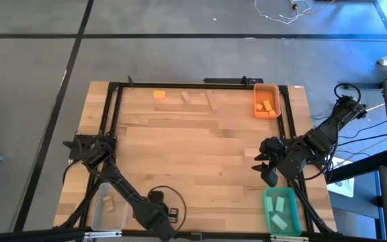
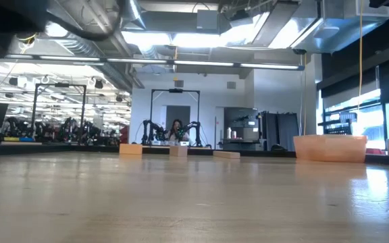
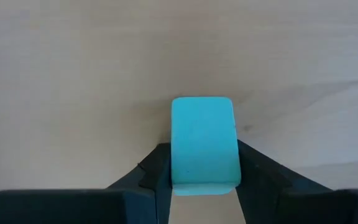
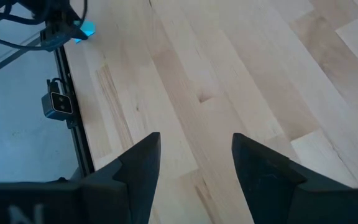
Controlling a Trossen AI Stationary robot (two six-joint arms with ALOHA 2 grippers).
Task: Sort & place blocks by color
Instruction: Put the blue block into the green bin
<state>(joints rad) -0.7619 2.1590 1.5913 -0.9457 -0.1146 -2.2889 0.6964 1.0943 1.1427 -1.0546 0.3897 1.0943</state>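
My left gripper (image 1: 161, 218) stands at the table's near edge, pointing down, shut on a teal block (image 3: 204, 140). That block also shows as a teal speck (image 4: 87, 29) in the right wrist view. My right gripper (image 1: 269, 171) hangs open over the table's right side, nothing between its fingers (image 4: 194, 168). An orange block (image 1: 159, 95) and two pale wood blocks (image 1: 187, 97) (image 1: 211, 101) lie flat along the far edge. The orange bin (image 1: 277, 93) holds orange blocks, the green bin (image 1: 269, 210) green ones, and the clear bin (image 1: 97, 214) a wood one. My left gripper pinches the teal block between its two fingers (image 3: 160, 171), on its two long sides near one end (image 3: 178, 180). The fingers come from above, pointing down. The block's broad face is turned up toward the wrist camera. Whether it is clear of the table, I cannot tell.
A black frame (image 1: 113, 121) runs round the wooden table top (image 1: 200, 148). The middle of the table is bare wood. In the low view the orange bin (image 2: 329, 147) stands at the far right, the loose blocks (image 2: 130, 149) in a row beside it.
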